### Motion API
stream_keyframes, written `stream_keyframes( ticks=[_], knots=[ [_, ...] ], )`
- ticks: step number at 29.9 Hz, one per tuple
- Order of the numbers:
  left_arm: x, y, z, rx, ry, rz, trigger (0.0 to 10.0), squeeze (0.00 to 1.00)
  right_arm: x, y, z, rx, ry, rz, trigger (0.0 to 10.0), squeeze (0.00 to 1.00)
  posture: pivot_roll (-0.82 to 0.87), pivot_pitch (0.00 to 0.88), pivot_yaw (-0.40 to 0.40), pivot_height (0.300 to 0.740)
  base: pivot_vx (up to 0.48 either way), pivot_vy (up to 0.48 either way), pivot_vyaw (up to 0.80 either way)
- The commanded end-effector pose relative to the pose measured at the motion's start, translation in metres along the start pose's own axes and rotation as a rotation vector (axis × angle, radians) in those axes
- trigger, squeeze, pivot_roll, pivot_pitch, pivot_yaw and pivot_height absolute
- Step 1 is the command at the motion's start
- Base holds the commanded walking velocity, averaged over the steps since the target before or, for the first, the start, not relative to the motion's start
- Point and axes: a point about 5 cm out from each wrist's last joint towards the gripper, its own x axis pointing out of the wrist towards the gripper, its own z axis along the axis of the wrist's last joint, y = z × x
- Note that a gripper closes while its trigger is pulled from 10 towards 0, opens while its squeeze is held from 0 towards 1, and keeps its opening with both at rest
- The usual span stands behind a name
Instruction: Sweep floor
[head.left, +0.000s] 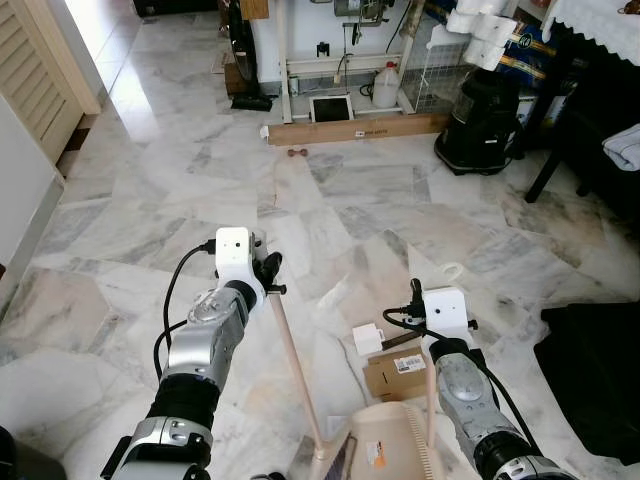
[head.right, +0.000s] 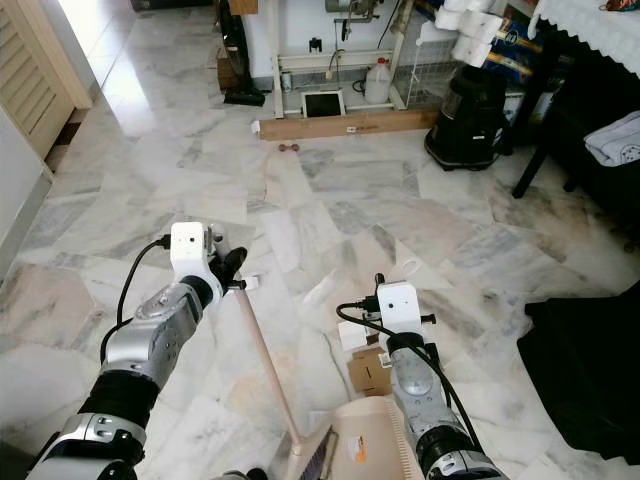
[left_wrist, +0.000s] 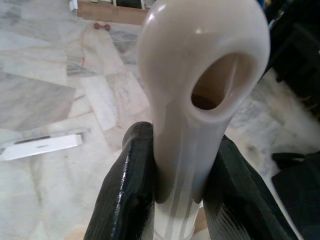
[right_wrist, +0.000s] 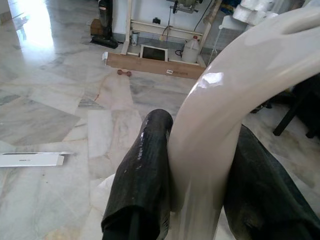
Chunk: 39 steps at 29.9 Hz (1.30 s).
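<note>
My left gripper (head.left: 268, 276) is shut on the top of a cream broom handle (head.left: 295, 365) that slants down toward the bottom middle of the eye views. In the left wrist view both black fingers (left_wrist: 127, 190) clamp the handle (left_wrist: 185, 150) just under its hanging loop. My right gripper (right_wrist: 200, 185) is shut on the curved cream handle (right_wrist: 220, 125) of a dustpan (head.left: 385, 440), which stands on the floor in front of me. A small white box (head.left: 368, 338) and a brown cardboard box (head.left: 393, 372) lie on the marble floor beside the right wrist (head.left: 445, 312).
A long cardboard box (head.left: 355, 130) and a small dumbbell (head.left: 297, 152) lie at the back. A black appliance (head.left: 483, 120) and dark table legs stand at the back right, a black bag (head.left: 595, 375) lies on the right, and a louvred door (head.left: 30, 70) is on the left.
</note>
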Motion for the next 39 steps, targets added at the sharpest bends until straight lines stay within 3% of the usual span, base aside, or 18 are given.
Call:
stream_keyframes(
  ticks=[1, 10, 15, 16, 18, 20, 21, 22, 28, 35, 38, 39],
  knots=[
    [0.0, -0.006, 0.012, -0.046, -0.028, -0.036, 10.0, 0.0, 0.001, -0.002, -0.001, -0.019, 0.009, 0.002, 10.0, 0.0, 0.11, 0.109, 0.006, 0.74, 0.0, 0.0, 0.0],
    [-0.001, -0.015, 0.021, -0.089, -0.036, -0.064, 10.0, 0.0, 0.002, 0.0, 0.001, -0.009, 0.006, -0.001, 10.0, 0.0, 0.11, 0.107, 0.007, 0.74, 0.0, 0.0, 0.0],
    [-0.001, -0.016, 0.035, -0.114, -0.115, -0.048, 10.0, 0.0, 0.001, 0.001, 0.0, -0.001, 0.015, -0.002, 10.0, 0.0, 0.11, 0.113, 0.006, 0.74, 0.0, 0.0, 0.0],
    [-0.005, -0.008, 0.047, -0.093, -0.185, 0.007, 10.0, 0.0, 0.001, 0.001, -0.001, -0.001, 0.016, -0.002, 10.0, 0.0, 0.11, 0.115, 0.006, 0.74, 0.0, 0.0, 0.0],
    [-0.009, -0.001, 0.054, -0.086, -0.223, 0.048, 10.0, 0.0, 0.001, 0.001, -0.001, -0.001, 0.016, -0.002, 10.0, 0.0, 0.11, 0.116, 0.007, 0.74, 0.0, 0.0, 0.0],
    [-0.019, 0.018, 0.065, 0.081, -0.245, 0.152, 10.0, 0.0, 0.0, 0.001, -0.002, -0.002, 0.018, -0.001, 10.0, 0.0, 0.12, 0.122, 0.007, 0.74, 0.0, 0.0, 0.0],
    [-0.019, 0.018, 0.065, 0.081, -0.245, 0.152, 10.0, 0.0, 0.0, 0.001, -0.002, -0.002, 0.018, -0.001, 10.0, 0.0, 0.12, 0.122, 0.007, 0.74, 0.0, 0.0, 0.0],
    [-0.024, 0.026, 0.066, 0.164, -0.231, 0.174, 10.0, 0.0, -0.001, 0.001, -0.003, -0.002, 0.021, 0.002, 10.0, 0.0, 0.12, 0.125, 0.007, 0.74, 0.0, 0.0, 0.0],
    [-0.026, 0.031, 0.055, 0.312, -0.12, 0.172, 10.0, 0.0, 0.0, 0.002, -0.002, 0.0, 0.021, 0.005, 10.0, 0.0, 0.12, 0.128, 0.005, 0.74, 0.0, 0.0, 0.0],
    [-0.021, 0.005, 0.014, 0.284, 0.097, -0.042, 10.0, 0.0, 0.0, 0.002, -0.002, -0.002, 0.018, 0.006, 10.0, 0.0, 0.12, 0.128, 0.004, 0.74, 0.0, 0.0, 0.0],
    [-0.02, 0.001, 0.008, 0.277, 0.122, -0.077, 10.0, 0.0, 0.0, 0.001, -0.002, -0.004, 0.017, 0.003, 10.0, 0.0, 0.11, 0.126, 0.005, 0.74, 0.0, 0.0, 0.0],
    [-0.02, -0.001, 0.008, 0.239, 0.128, -0.091, 10.0, 0.0, 0.0, 0.0, -0.002, -0.004, 0.018, 0.002, 10.0, 0.0, 0.11, 0.126, 0.005, 0.74, 0.0, 0.0, 0.0]
  ],
)
